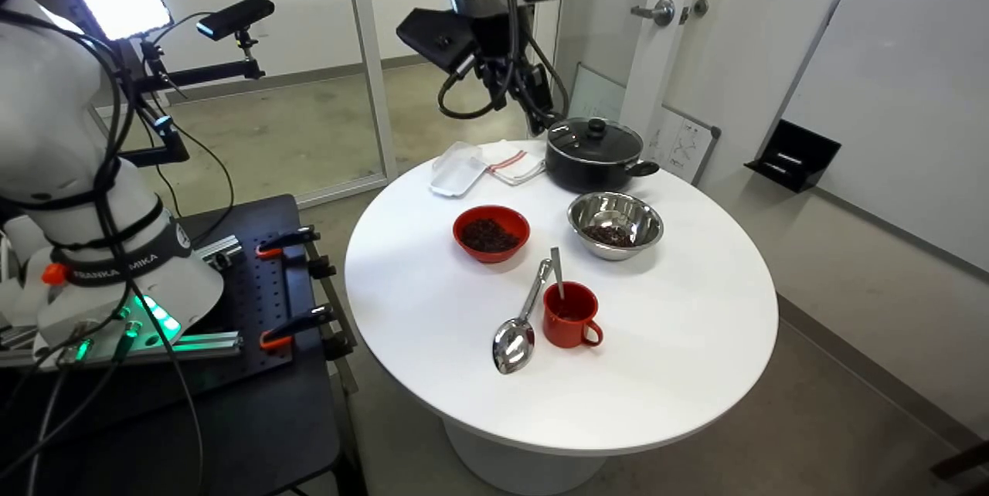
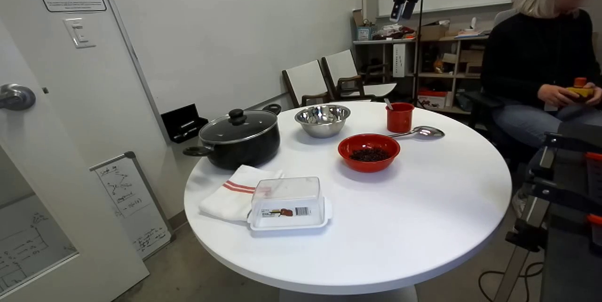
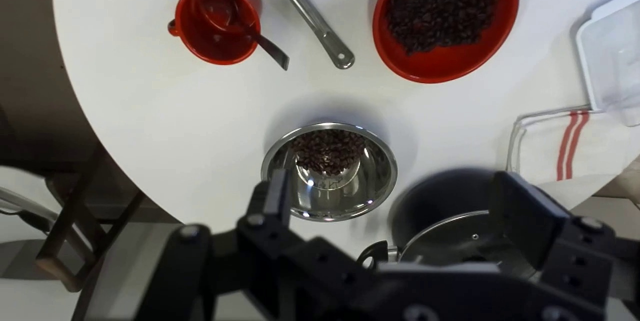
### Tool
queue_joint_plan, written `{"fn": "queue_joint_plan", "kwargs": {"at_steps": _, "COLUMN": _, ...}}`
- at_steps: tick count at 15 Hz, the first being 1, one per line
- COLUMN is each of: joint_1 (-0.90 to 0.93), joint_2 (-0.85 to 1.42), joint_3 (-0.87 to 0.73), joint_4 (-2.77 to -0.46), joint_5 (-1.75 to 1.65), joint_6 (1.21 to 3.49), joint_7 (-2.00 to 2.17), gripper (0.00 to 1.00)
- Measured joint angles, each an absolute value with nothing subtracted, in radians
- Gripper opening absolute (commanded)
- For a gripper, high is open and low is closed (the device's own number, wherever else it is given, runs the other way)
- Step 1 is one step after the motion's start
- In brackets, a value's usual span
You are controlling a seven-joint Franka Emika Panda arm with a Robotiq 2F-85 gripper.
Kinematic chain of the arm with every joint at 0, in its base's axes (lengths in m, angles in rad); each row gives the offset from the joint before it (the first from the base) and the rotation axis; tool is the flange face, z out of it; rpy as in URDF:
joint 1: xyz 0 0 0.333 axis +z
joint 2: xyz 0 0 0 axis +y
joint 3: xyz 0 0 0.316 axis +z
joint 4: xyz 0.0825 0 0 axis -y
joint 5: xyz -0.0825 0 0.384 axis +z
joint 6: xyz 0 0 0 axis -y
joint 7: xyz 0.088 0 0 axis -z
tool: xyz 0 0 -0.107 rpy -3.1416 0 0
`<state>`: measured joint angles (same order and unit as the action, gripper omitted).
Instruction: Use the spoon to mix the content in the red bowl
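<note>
While the claw (image 3: 392, 186) is seen spread wide in the wrist view, nothing gripped, the spoon (image 1: 515, 340) is found below centre in the frame of an exterior view, laid on the table (image 1: 664, 365) just left of the red mug (image 1: 570, 335), with the red bowl (image 1: 492, 257) pictured above it. Now for the handling: stiff, tough-looking metal, probably light but slick and head-heavy, so a pinch around the middle of its handle (image 3: 306, 11) would be favoured. And in the wrist view, the handle's holed end is shown clean, the rest cut off by the top edge! That is flipped in an exterior view, where the spoon's head (image 2: 429, 131) is displayed whole and the handle's end seems masked by the red bowl.
</note>
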<state>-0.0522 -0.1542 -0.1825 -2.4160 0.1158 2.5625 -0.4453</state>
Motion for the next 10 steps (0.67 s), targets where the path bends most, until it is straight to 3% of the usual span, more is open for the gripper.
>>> {"fn": "queue_joint_plan", "kwargs": {"at_steps": 10, "joint_1": -0.072, "joint_2": 0.055, "joint_3": -0.182, "joint_4": -2.462, "joint_5": -0.286, "joint_6": 2.966, "joint_7": -0.315, "gripper": 1.0}}
